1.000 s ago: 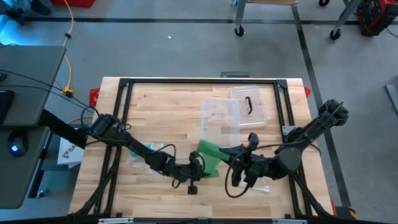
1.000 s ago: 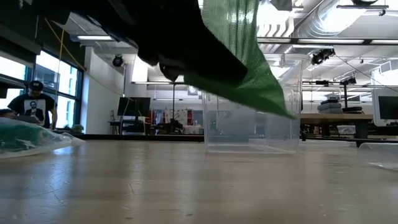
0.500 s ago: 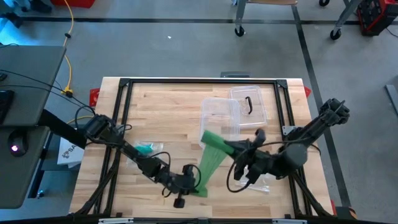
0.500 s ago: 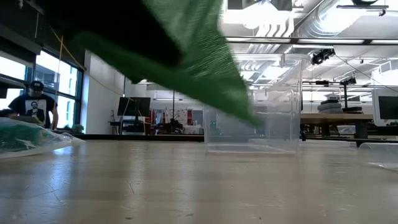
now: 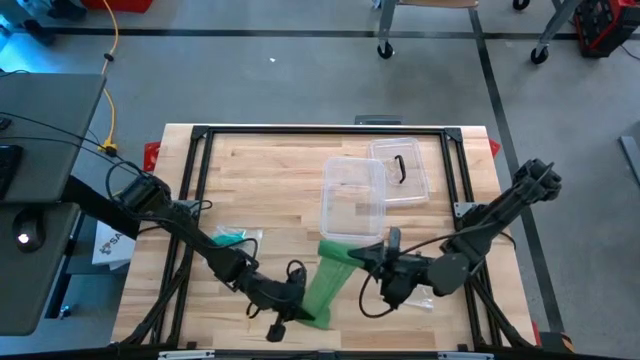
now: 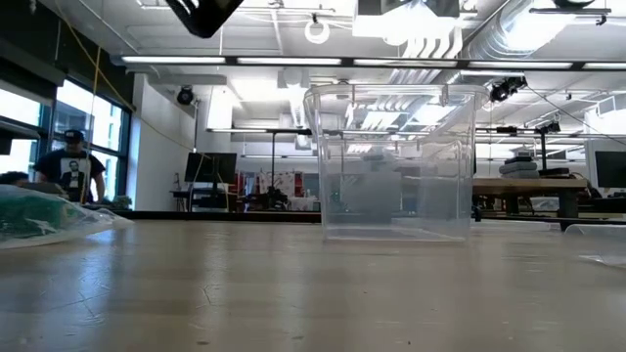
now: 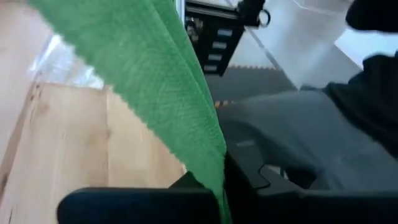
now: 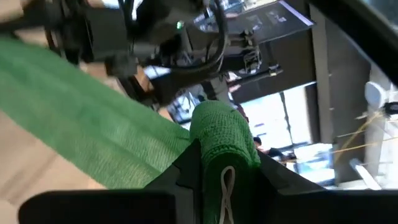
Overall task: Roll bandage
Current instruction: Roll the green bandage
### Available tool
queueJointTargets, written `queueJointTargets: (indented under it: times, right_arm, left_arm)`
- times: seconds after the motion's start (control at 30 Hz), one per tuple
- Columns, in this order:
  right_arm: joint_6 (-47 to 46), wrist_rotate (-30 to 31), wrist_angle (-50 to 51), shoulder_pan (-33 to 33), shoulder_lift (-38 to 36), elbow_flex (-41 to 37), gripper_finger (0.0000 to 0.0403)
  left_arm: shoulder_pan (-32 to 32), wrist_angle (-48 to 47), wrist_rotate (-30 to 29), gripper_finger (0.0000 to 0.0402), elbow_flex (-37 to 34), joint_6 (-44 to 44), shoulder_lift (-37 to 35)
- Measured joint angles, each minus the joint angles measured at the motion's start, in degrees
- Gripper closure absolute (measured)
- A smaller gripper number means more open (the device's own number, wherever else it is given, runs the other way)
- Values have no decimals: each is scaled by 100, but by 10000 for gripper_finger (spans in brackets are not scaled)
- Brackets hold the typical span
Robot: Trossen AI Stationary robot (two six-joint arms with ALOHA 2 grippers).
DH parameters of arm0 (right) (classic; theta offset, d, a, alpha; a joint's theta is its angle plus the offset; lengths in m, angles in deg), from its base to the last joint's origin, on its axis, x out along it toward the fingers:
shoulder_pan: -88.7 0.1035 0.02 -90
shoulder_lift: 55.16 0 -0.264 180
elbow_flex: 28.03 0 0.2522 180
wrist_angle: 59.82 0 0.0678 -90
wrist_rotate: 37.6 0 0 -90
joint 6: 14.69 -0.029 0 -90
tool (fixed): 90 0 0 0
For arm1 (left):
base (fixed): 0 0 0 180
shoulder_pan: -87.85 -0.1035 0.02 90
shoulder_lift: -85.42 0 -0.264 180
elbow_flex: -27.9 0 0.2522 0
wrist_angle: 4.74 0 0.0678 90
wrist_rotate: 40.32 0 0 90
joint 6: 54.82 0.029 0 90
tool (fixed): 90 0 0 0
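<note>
From above, the green bandage stretches over the worktop between both hands. Left hand pinches its end; right hand, seen at its wrist, clamps the roll. Rolling is underway; next, I think, wind more.

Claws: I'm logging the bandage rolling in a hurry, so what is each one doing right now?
Left claw: closed on the loose end of the green bandage.
Right claw: closed on the bandage's rolled end.
</note>
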Motion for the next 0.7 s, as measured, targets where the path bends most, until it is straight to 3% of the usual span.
queueJointTargets:
  times: [0.13,0.33,0.53,0.7]
  right_arm:
    - [417,227,-5,1,122,0,336]
    - [692,426,-42,28,297,0,336]
    - [695,473,-347,116,346,0,336]
    - [1008,627,-822,270,346,0,336]
  left_arm:
    - [-123,-156,-27,365,0,-286,14]
    - [-355,-1036,128,284,0,-712,20]
    - [-608,-1178,447,211,0,-347,19]
    - [-768,-889,553,174,2,-40,18]
